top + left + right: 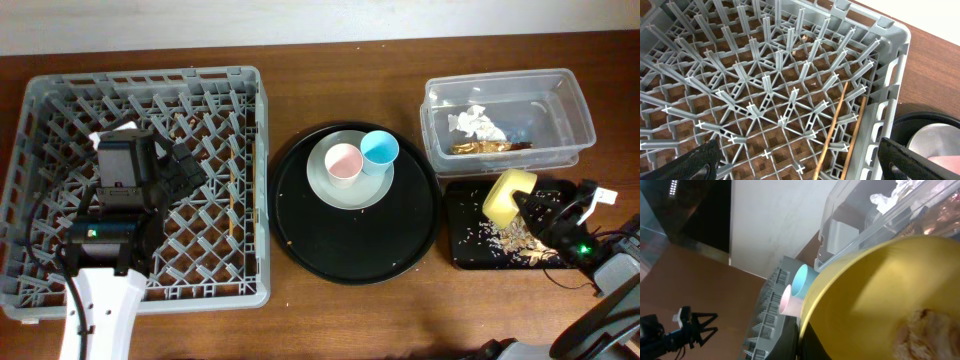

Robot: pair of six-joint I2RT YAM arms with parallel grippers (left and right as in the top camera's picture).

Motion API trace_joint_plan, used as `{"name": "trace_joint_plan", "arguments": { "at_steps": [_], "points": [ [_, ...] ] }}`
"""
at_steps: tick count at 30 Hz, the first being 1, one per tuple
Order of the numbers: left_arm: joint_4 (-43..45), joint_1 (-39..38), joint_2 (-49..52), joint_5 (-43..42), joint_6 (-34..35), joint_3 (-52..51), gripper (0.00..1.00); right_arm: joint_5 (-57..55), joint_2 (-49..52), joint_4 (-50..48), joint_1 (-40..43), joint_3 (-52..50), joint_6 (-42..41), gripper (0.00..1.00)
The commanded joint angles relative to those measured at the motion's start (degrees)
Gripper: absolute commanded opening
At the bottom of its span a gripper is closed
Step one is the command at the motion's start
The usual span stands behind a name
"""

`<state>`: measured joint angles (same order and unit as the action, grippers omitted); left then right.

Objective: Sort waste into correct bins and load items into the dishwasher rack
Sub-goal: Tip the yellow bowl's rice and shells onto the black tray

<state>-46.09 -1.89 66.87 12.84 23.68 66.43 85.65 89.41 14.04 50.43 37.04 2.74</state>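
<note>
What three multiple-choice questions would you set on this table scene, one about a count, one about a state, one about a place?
1. How many cups stand on the plate? A two, B three, C four.
2. The yellow bowl is: A upright, B tipped over the black tray, C upside down.
3. The chopsticks lie: A on the plate, B in the yellow bowl, C in the dishwasher rack.
Answers: A, only a pink cup and a light-blue cup stand there; B, the right hand holds it tilted above the food scraps; C, they lie among the pegs by the rack's wall nearest the plate.
</note>
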Motion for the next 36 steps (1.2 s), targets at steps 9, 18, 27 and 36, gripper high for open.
{"name": "trace_joint_plan", "arguments": {
  "at_steps": [9, 18, 27, 36],
  "points": [
    [0.07, 0.2, -0.04, -0.15, 0.74, 0.42, 0.99, 2.8, 0.44, -7.37, 0.33, -0.39, -25.77, 0.04],
    [0.04, 0.2, -0.04, -0.15, 0.74, 0.42, 0.99, 3.32, 0.44, -13.38, 0.2, -0.39, -40.74, 0.04],
    [0.04, 0.2, -0.04, -0.15, 0.74, 0.42, 0.99, 3.06, -2.56, -16.7, 0.11, -0.28, -43.98, 0.04],
    [0.04, 0.2, -0.04, -0.15, 0.74, 0.42, 0.99, -10.25, -22.56, -23.28, -14.51, 3.91, -59.23, 0.04]
  ]
}}
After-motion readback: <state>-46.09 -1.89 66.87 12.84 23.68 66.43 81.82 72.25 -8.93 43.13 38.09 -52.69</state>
